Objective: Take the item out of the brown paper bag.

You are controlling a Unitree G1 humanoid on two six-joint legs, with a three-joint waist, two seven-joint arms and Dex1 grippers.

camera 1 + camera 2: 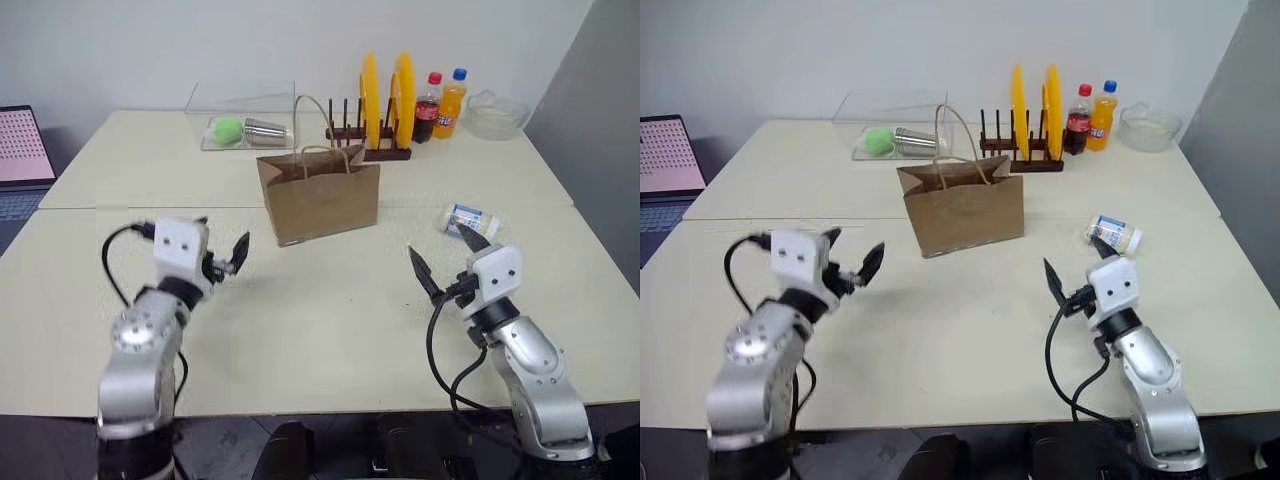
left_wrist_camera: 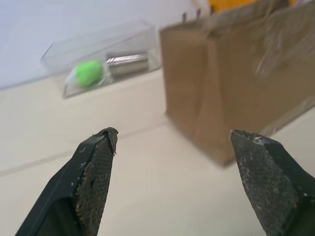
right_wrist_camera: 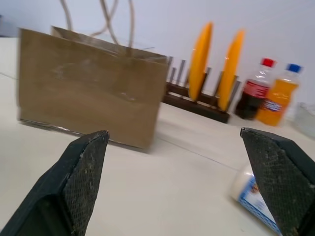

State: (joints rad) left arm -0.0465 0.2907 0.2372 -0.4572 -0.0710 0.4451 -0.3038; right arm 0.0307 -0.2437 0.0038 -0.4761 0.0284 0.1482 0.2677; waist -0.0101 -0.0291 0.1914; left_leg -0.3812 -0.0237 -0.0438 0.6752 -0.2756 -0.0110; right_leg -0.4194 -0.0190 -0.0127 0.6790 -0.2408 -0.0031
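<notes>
The brown paper bag [image 1: 320, 198] is standing upright near the middle of the bench [image 1: 330, 320], its mouth open upward and its two loop handles rising above the rim. The item [image 1: 470, 220], a small white cylinder with a blue label, is lying on its side on the bare bench toward the right edge, well apart from the bag and just beyond the right end effector [image 1: 446, 258]. Lying outside the bag as it is, the item looks already taken out, so the task appears essentially done. The right end effector is hovering above the bench near the front right with its two black fingers spread wide and nothing between them. The left end effector [image 1: 225, 255] is hovering near the front left, pointing toward the bag, its fingers likewise parted and gripping nothing. Both being empty and set back from the bag suggests that neither is steadying the bag nor carrying anything at this moment. Along the back edge, a clear box [image 1: 240, 118] is holding a green ball [image 1: 228, 129] and a steel cup [image 1: 266, 130]; beside it a dark rack [image 1: 370, 140] is holding two yellow plates [image 1: 388, 100] on edge, with two soda bottles [image 1: 440, 106] and a glass bowl [image 1: 497, 114] toward the back right corner.
</notes>
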